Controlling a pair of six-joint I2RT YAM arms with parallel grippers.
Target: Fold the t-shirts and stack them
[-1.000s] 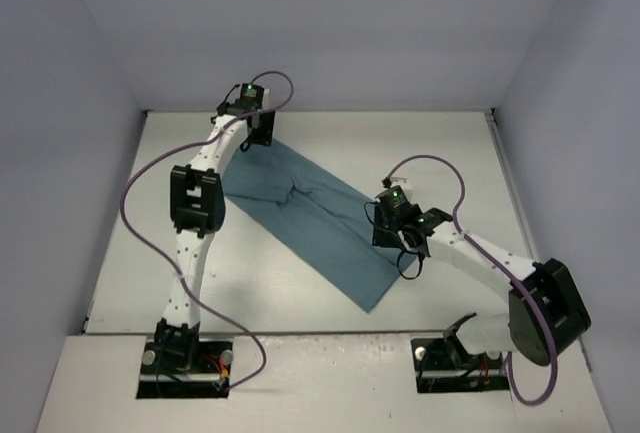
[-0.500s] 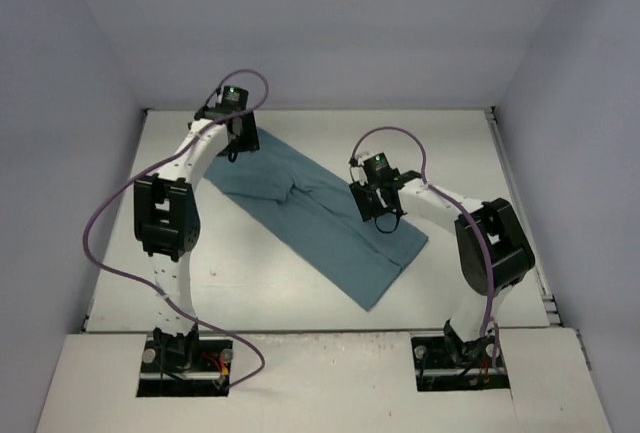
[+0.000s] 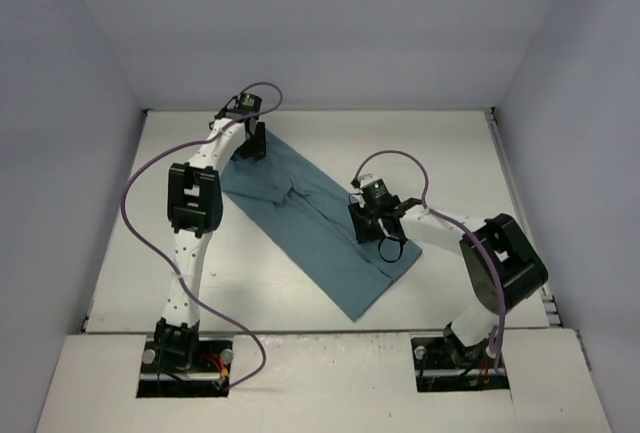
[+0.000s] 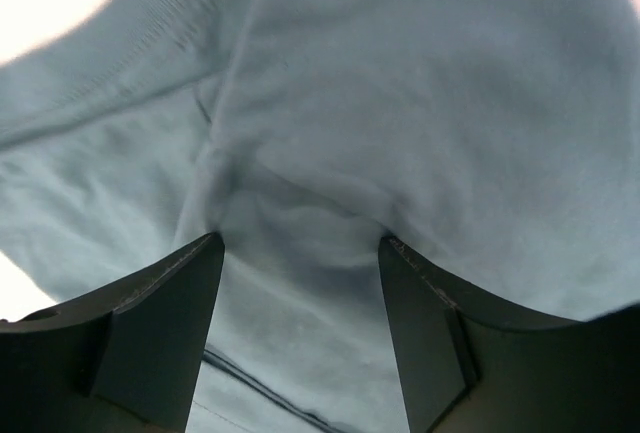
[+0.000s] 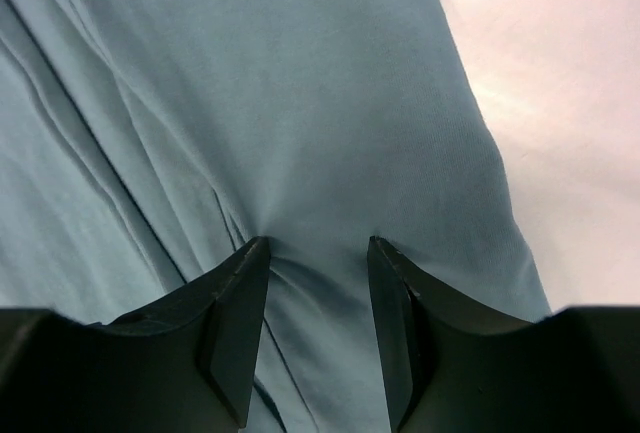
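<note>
Folding step: by my reading, both arms are placed to take hold of the t-shirt (image 3: 300, 218) for its next fold; no part of it is lifted yet
T-shirt: lies flat on the table (image 3: 450, 153) as a long slanted band from far left toward the near middle, with lengthwise creases; it looks folded narrow already
Left gripper (image 3: 252, 143): at the far-left end of the band, jaws spread wide, tips pressed down into the cloth; a soft ridge bunches between its fingers (image 4: 160, 333) but is not pinched
Right gripper (image 3: 372, 231): on the right edge of the band, roughly midway along it, jaws parted less widely; small creases gather at each of its fingers (image 5: 235, 323), and bare table shows just to the right
Grip: close each pair only once the tips sit firmly on the cloth, so that every layer of the ridge is caught and not just the top one
Lift: raise both ends together and only just off the table, keeping the span between them lightly taut
Carry: bring the held edge over in line with the band so the edges meet squarely
Risk: a shallow pinch would probably slip, or peel one layer away and undo the earlier fold
Stack: only one garment is in view, so stacking waits
</note>
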